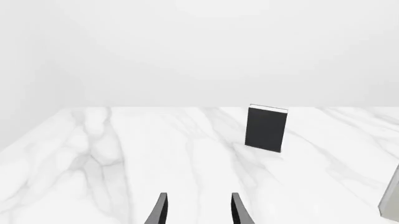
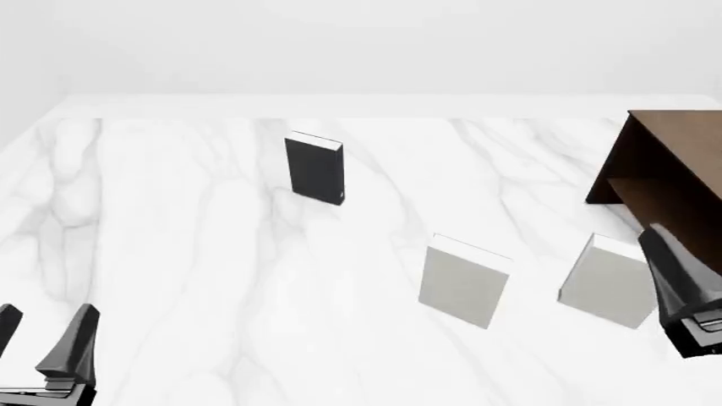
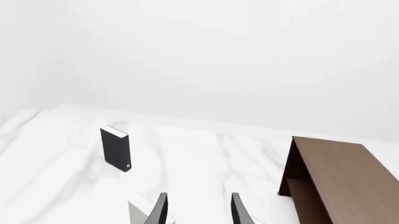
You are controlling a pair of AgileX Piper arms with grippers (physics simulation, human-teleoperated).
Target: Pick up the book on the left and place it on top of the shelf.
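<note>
**Book stands untouched, both arms idle at the near edge**

Book [image 2: 314,169] in black stands upright on the white marbled tabletop [image 2: 203,279], toward the far left, well apart from everything else. The left gripper [image 2: 46,334] sits at the near left corner with its fingers spread and nothing between them; the right gripper [image 2: 682,292] hangs at the near right, also released and empty, as its wrist view shows. The brown shelf [image 2: 677,148] is at the far right edge, only partly in view. Two pale grey books [image 2: 464,282] [image 2: 610,280] stand nearer, between the black one and the shelf.

Risks, as a judgement: an upright book is easy to knock flat if a finger strikes its cover before the gripper closes, and a flat book is harder to seize. A carry from far left to far right passes over or beside the grey books, so a low path could tip them. The shelf top lies near the reach limit of the left arm, so a handover or a stretched placement may drop the book.

The tabletop is glossy white with grey veins; plain white walls surround it.
</note>
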